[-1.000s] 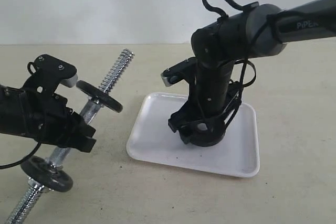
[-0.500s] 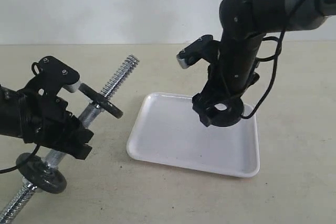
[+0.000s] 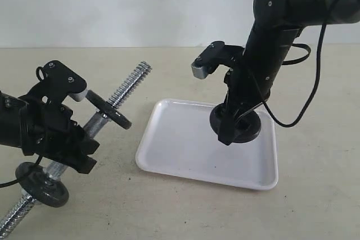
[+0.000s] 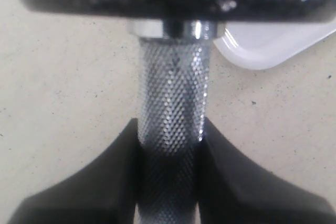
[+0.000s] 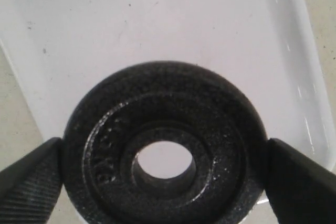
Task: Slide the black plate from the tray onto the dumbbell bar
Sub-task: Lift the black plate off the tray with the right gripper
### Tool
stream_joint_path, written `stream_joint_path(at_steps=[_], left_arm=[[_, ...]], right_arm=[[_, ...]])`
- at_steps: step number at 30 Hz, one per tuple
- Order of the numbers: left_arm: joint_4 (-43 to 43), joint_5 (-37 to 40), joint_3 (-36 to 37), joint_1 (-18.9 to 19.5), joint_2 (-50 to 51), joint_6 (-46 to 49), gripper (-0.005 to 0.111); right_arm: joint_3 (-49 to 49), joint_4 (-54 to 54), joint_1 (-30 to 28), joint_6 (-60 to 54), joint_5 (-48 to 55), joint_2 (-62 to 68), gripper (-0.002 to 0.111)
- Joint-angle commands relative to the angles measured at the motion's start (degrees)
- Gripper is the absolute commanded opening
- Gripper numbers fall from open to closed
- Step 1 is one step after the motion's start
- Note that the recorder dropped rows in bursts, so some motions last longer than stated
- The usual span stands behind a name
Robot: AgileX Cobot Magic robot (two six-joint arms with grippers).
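Starting at the right fingers [image 5: 31, 177], we see them spread wide and pressed against opposite edges of the black plate [image 5: 100, 145]. The disc is pinched across its full width by the rim alone, its central hole is unobstructed, and the white of the tray [image 3: 185, 144] shows through it. In the exterior view the plate hangs tilted over the far right part of the tray. It looks clear of the tray floor, though we cannot tell for sure that its lower edge is off. The left fingers [image 4: 105, 182] are drawn in narrow and clamped on either side of the knurled grip of the dumbbell bar [image 4: 170, 98]. They hold it slanted over the tabletop [image 3: 315, 206], with its free threaded end [image 3: 135, 77] pointing up and toward the tray. Two discs [image 3: 109, 111] already sit on the bar, one just above the left fingers and one below them. We judge that the carry across and the threading lie ahead, and that is where trouble could come. A rim-only hold on what is likely a heavy disc could let it rotate or slip out during the swing. The hole looks only a little wider than the rod, so a small mismatch in tilt could catch it on the coarse threads. A push there could twist the bar in the left fingers' hold.
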Motion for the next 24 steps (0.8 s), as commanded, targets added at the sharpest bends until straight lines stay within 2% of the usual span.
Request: stream_joint_path(at_steps=[1, 11, 19, 22, 24], left_arm=[[-1.5, -5.9, -1.9, 0.2, -3.0, 0.6, 0.004], [-1.5, -5.8, -1.9, 0.2, -3.0, 0.9, 0.004], [-1.5, -5.8, -1.9, 0.2, -3.0, 1.3, 0.004], [-1.5, -5.8, -1.9, 0.2, -3.0, 2.4, 0.004], [-1.5, -5.7, -1.9, 0.2, -3.0, 2.4, 0.004]], right_arm=[[-0.2, 0.0, -0.6, -2.4, -0.9, -1.6, 0.000], [-0.2, 10.7, -1.7, -20.3, -1.9, -1.6, 0.000], [-0.2, 37.1, -9.6, -44.7, 7.8, -1.6, 0.000], [-0.2, 44.3, -12.8, -52.7, 14.0, -1.6, 0.000], [-0.2, 47.6, -15.0, -55.8, 14.3, -1.6, 0.000]])
